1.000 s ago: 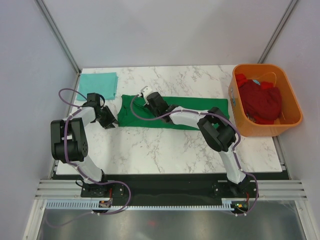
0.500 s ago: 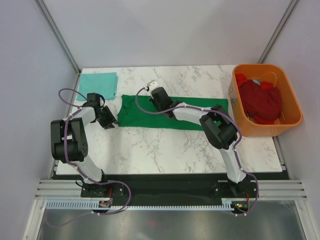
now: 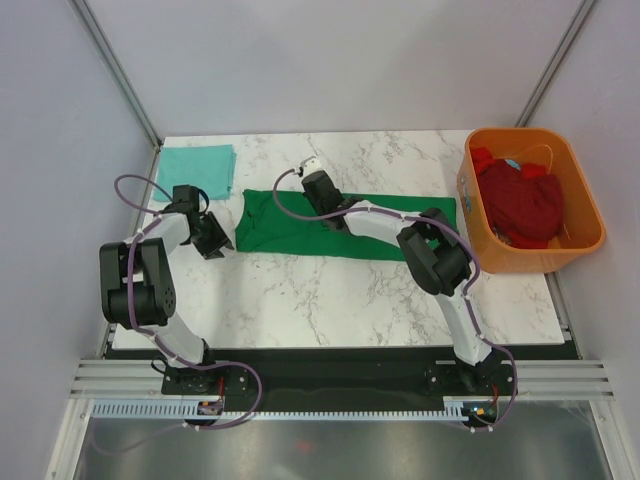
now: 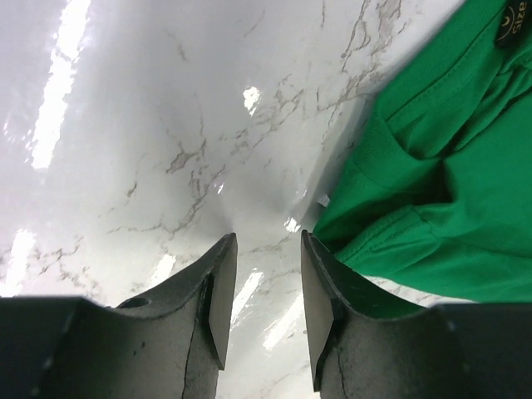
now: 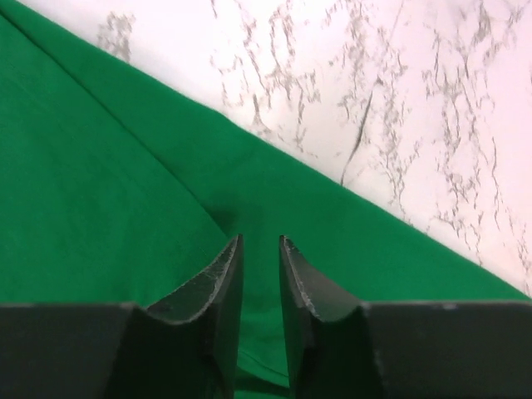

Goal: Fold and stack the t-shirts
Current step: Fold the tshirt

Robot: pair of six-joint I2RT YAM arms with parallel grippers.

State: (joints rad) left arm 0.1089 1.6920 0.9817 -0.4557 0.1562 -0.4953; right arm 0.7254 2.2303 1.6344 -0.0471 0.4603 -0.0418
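Folding step (judged): The dark green t-shirt (image 3: 275, 232) lay as a long, narrow strip across the middle of the counter (image 3: 330, 290). The lengthwise folds looked done, so the end-over-end fold appeared to be the step in hand.
Left claw (image 4: 267, 241): It was low over bare counter just beside the strip's left end. Its fingers were a little spread with nothing between them, and the nearest green corner lay just right of the right finger, apart from it.
Right claw (image 5: 261, 241): It was over the strip close to its far edge, left of the middle. The fingers were slightly open, with a clear gap of green between them and a small pucker in the cloth at the tips. Whether any cloth was nipped could not be told.
Technique (judged): A clean fold would call for the left claw to shift right and take every layer at the near corner. The right claw would take the far corner of the same end, and both would rise and travel together so the edges met squarely. Gripping only one layer would likely let the strip fall open.
Orange tub (image 3: 530, 262): It stood at the counter's right edge, with the dark red t-shirts (image 3: 522, 205) heaped inside, not yet folded.
Pale teal t-shirt (image 3: 197, 170): It lay folded flat at the far left corner, well apart from the green strip, and was probably the base of the stack.
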